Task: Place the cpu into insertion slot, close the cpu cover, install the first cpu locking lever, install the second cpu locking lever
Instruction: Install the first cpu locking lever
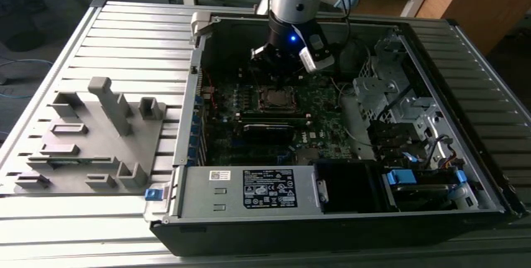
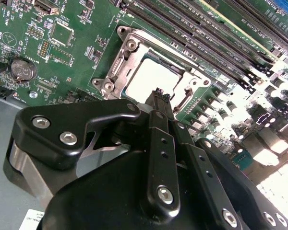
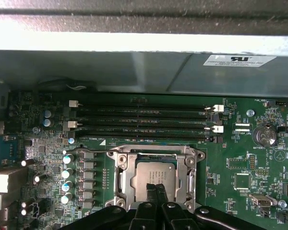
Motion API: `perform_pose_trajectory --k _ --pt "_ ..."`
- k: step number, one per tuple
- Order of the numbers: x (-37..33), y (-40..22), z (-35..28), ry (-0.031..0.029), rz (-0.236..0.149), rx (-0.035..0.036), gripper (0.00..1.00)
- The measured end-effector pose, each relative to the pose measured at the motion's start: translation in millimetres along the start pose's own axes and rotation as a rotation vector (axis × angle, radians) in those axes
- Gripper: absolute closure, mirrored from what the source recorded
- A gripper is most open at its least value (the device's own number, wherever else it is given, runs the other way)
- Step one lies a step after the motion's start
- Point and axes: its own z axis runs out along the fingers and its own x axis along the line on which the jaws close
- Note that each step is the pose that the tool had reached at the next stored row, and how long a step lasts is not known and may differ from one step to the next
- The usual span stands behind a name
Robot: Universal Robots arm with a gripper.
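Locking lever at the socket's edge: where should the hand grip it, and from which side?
Likely by the lever at its bent handle end, which sticks out past the cover frame beside the hand. Come from above on that outer side: the rest lies flat against the frame.

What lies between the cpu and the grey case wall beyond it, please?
In the first wrist view, the edge of the cpu cover and then parallel long black memory slots lie between the cpu and the case wall.

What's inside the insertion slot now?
The cpu, silvery face showing through the cpu cover window. The tool hides one edge; whatever lies beneath the chip is covered.
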Motion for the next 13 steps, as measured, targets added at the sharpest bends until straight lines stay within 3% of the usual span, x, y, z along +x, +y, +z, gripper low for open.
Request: perform_pose_trajectory --k 13 --pt "0.1 0.2 -4.5 0.0 0.0 0.0 0.9"
